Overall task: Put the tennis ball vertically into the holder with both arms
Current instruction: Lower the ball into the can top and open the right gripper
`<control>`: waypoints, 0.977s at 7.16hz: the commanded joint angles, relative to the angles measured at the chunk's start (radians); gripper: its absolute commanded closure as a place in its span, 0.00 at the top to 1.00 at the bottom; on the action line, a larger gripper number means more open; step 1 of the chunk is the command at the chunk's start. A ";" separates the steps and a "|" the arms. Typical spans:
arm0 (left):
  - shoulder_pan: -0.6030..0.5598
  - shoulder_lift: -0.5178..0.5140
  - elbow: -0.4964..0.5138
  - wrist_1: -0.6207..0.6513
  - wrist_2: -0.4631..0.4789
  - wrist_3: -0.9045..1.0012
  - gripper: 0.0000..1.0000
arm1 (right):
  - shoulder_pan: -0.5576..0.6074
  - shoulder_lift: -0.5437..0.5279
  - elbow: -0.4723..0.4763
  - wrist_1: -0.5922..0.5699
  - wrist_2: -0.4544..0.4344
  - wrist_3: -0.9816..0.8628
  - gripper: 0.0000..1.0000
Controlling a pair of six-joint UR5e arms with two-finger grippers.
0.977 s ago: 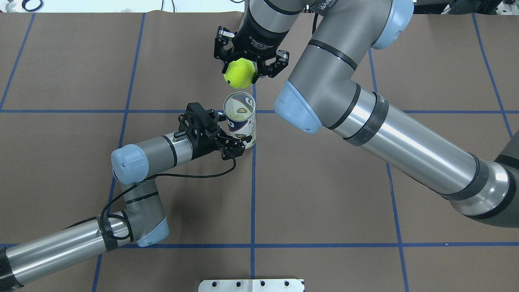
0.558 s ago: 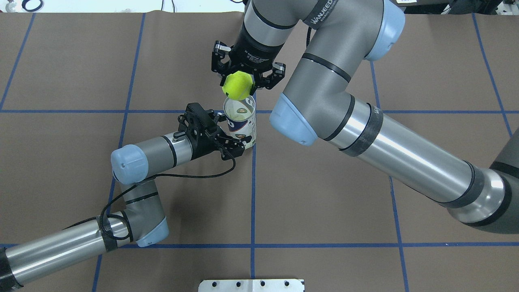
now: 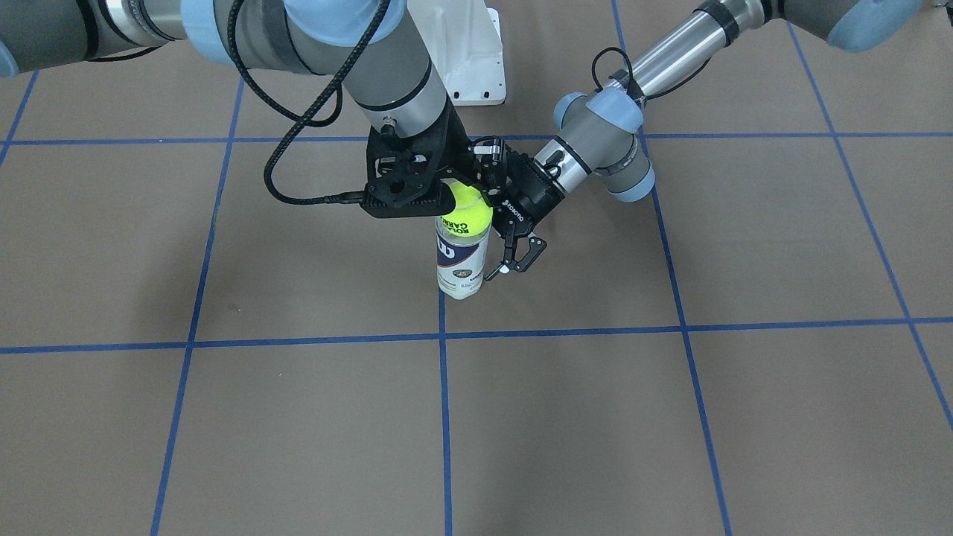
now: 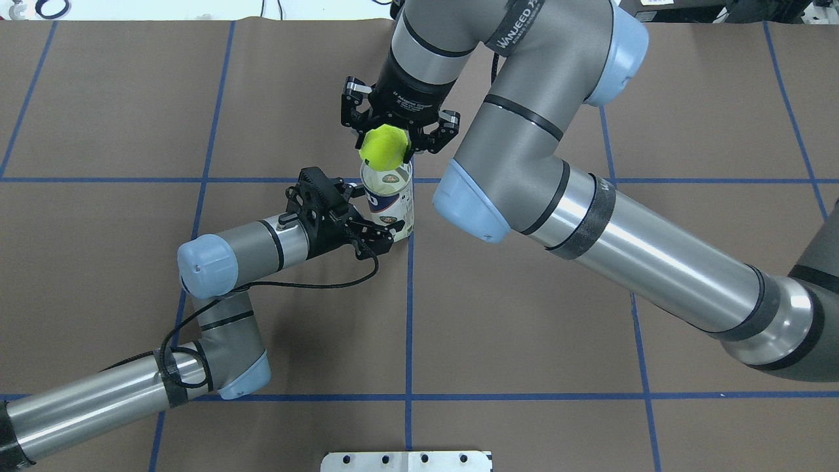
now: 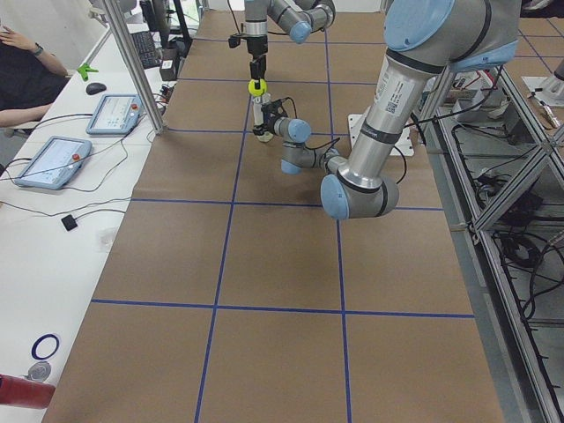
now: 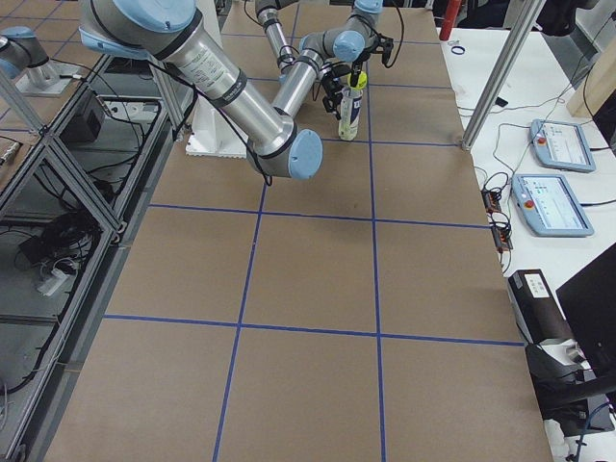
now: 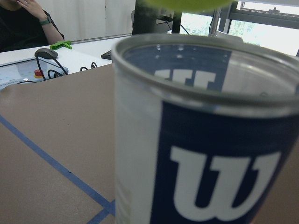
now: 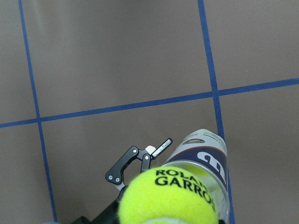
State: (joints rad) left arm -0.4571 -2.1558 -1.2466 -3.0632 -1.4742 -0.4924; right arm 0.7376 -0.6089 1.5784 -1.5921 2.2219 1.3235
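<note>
Ball: yellow-green tennis ball point(image 4: 384, 145), printed "ROLAND GARROS" in the right wrist view point(image 8: 169, 198); sits directly over the holder's open mouth. In the front view point(image 3: 466, 211) its underside looks level with the rim; whether it touches the rim, cannot tell.
Holder: clear tennis-ball can point(image 4: 389, 202) with navy and white label, white "W" logo point(image 7: 223, 179); upright on the table, top open, just left of a blue grid crossing in the overhead view.
Right gripper: point(image 4: 398, 134) pointing down from 12 o'clock of the holder, fingers pinching the ball from either side.
Left gripper: point(image 4: 373, 221) lying low and level, coming in from 8 o'clock of the holder; fingers wide open around the can's lower body on both sides, one finger point(image 3: 517, 255) visible at 3 o'clock of the can in the front view.
Table: brown mat point(image 4: 524, 314) crossed by blue tape lines point(image 4: 409, 314).
Base: white bolted pedestal point(image 3: 469, 52) at 12 o'clock in the front view, well apart from the can.
Surroundings: person in dark top point(image 5: 26, 75) seated at the side bench, two tablet pendants point(image 5: 53, 160) beside them.
</note>
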 commanded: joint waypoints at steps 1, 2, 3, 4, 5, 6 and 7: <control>0.000 0.001 -0.001 0.000 0.000 0.000 0.99 | -0.001 -0.003 0.000 0.000 0.001 -0.003 0.64; 0.000 0.002 0.001 0.000 0.000 0.000 0.99 | -0.001 -0.003 0.000 0.000 0.001 -0.003 0.83; 0.000 0.001 -0.001 0.000 0.000 0.000 0.99 | 0.000 -0.003 0.000 0.000 0.001 -0.001 0.97; 0.000 0.001 -0.001 0.000 0.000 0.000 0.99 | 0.000 -0.002 0.002 0.000 0.001 0.000 0.98; 0.000 0.001 -0.001 0.000 0.000 0.000 0.99 | 0.000 -0.002 0.006 -0.002 -0.001 0.000 0.98; 0.000 0.001 -0.001 0.000 0.000 0.000 0.99 | 0.000 -0.002 0.009 -0.002 -0.001 0.000 0.98; -0.002 0.001 -0.002 0.000 0.000 0.000 0.99 | 0.000 -0.002 0.017 -0.002 0.001 0.000 0.98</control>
State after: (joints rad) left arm -0.4573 -2.1552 -1.2476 -3.0634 -1.4741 -0.4924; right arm 0.7378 -0.6106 1.5880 -1.5936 2.2217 1.3238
